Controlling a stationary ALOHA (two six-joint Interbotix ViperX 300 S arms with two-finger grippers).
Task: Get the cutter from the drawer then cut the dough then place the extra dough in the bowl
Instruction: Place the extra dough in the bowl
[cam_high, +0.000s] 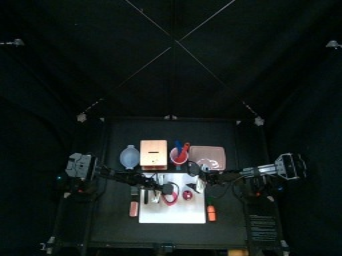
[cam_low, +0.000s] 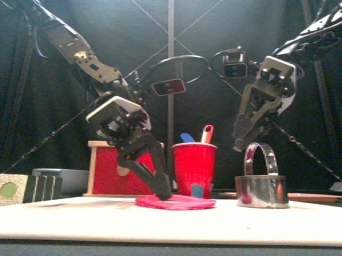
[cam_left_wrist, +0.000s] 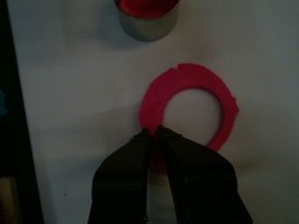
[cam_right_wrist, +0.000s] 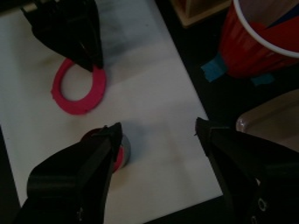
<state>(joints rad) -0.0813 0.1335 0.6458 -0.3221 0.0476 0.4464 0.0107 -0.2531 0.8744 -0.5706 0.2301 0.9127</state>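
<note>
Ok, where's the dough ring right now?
Front view: the dough ring lies flat on the white cutting board, left of the metal cutter and before the red cup, its edge pinched by the left pincer.

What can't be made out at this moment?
- Top view: things on the white board are too small to tell apart.
- Left wrist view: the cutter is cut off by the edge.
- Front view: the left gripper covers part of the wooden box; open or shut, unclear.
- Front view: the dough ring lies edge-on, hole unseen.
</note>
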